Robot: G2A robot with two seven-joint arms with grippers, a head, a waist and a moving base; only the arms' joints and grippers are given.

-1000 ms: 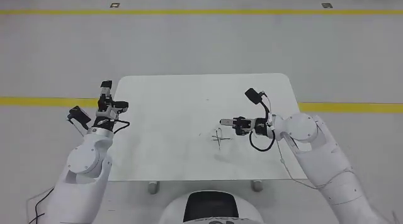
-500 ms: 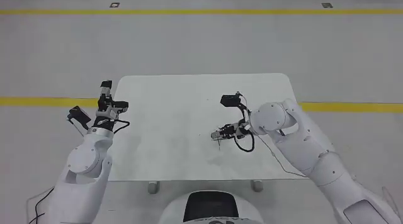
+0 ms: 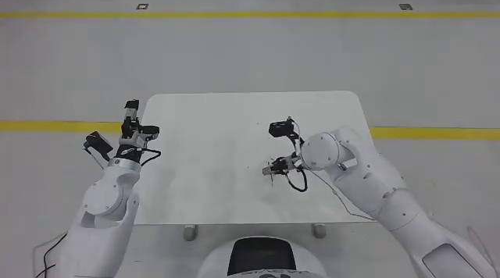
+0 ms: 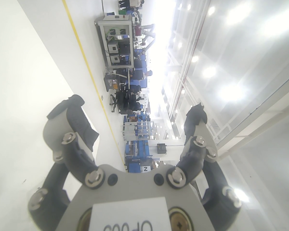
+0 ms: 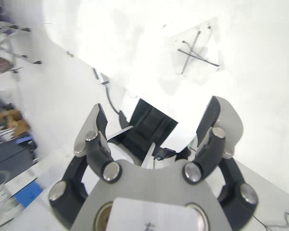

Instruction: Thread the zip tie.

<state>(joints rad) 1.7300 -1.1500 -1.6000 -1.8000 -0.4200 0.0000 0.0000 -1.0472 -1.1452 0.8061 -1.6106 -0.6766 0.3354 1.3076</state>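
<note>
Right end effector (image 5: 156,104), open and empty, hovers by crossed zip ties (image 5: 195,51), seemingly to grasp one; left end effector (image 4: 136,104) open, idle.

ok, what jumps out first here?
The right hand, open, sits close to the thin crossed zip ties near the front of the white table. The left hand is open and empty at the table's left edge, aimed out at the room.

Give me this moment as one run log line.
right claw open, near crossed zip ties on table | left claw open, at table edge | nothing gripped
</note>
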